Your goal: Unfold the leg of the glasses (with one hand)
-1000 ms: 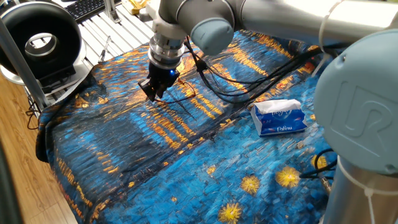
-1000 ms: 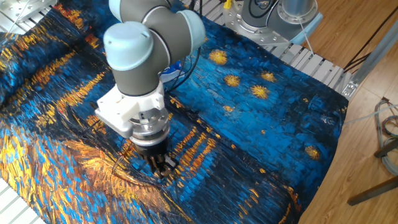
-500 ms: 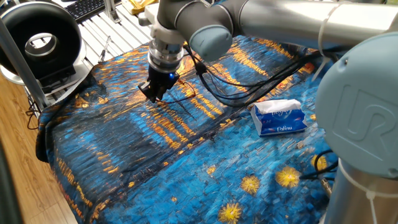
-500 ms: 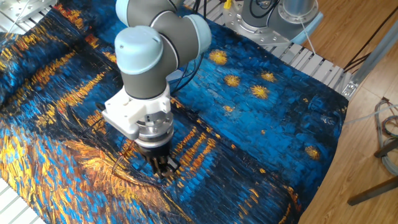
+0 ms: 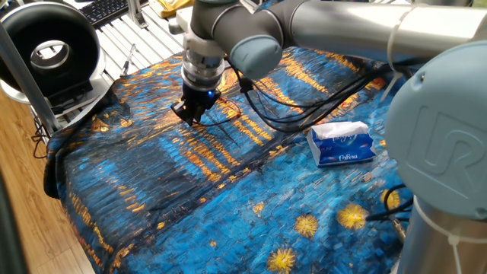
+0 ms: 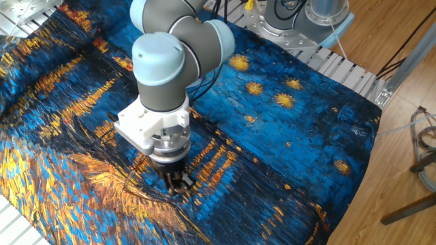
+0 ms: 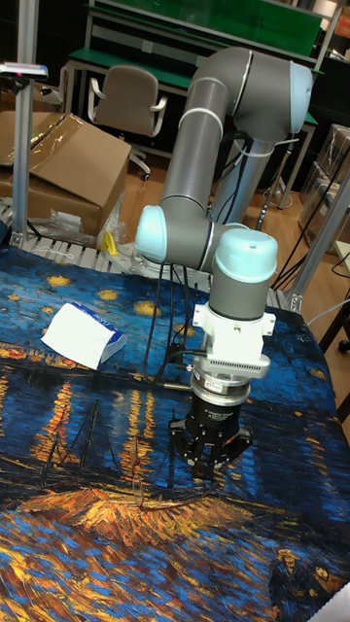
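dark glasses (image 5: 221,116) just beside gripper (image 5: 189,116)

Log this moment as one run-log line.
arm: UR5 | gripper: low at cloth, state unclear | glasses: on cloth beside gripper | tissue pack: apart, untouched

Your claw (image 7: 208,465) points straight down, its dark fingertips low over the painted cloth (image 7: 87,525) that covers the worktop; you cannot tell how far its fingers are parted. Well away from it lies a blue-and-white tissue pack (image 7: 84,335). Behind the worktop stand a cardboard box (image 7: 60,175) and an office chair (image 7: 126,105).
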You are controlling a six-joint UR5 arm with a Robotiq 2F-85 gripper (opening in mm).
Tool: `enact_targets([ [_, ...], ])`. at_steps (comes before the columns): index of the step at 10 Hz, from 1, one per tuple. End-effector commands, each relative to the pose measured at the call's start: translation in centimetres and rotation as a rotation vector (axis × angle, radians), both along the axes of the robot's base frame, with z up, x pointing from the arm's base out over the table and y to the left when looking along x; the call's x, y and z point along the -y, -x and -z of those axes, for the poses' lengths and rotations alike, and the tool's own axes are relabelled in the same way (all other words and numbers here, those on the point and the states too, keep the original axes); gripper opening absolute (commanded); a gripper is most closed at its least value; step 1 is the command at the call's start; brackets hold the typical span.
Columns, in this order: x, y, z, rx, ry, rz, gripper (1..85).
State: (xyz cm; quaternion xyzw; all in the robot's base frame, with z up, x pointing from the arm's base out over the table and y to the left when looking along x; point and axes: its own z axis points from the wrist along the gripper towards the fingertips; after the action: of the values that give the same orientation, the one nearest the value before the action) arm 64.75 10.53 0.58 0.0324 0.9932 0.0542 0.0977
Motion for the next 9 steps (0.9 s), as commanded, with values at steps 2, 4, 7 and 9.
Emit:
enact_targets([
  [2, 0.9, -0.5, -0.2, -0.003, 0.032, 0.073, 16.0],
  [4, 1.6, -0.4, -0.4, -0.026, 0.055, 0.093, 9.3],
  [7, 2.6, -0.2, -0.9, -0.057, 0.084, 0.092, 1.0],
  [9, 3.6, -0.8, -3.0, -0.084, 0.081, 0.073, 1.0],
])
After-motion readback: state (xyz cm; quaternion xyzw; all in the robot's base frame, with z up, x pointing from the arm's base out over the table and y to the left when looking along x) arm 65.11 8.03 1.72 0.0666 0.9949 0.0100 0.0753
